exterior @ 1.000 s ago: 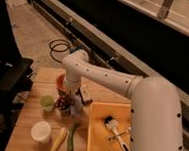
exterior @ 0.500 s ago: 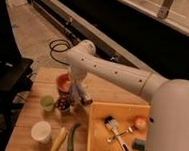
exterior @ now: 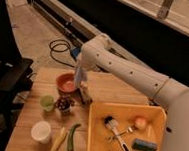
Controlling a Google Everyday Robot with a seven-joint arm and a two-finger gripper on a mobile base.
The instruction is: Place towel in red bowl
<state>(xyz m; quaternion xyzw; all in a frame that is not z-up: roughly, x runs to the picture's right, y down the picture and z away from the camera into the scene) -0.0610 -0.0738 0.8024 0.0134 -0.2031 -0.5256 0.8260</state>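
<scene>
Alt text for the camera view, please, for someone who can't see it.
The gripper holds a pale towel dangling over the red bowl on a wooden table. A yellow tray holding a brush and sponge sits nearby.

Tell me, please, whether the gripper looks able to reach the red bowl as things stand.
Probably yes: the gripper hangs right beside the red bowl, nothing standing between them; the green cup sits aside.
</scene>
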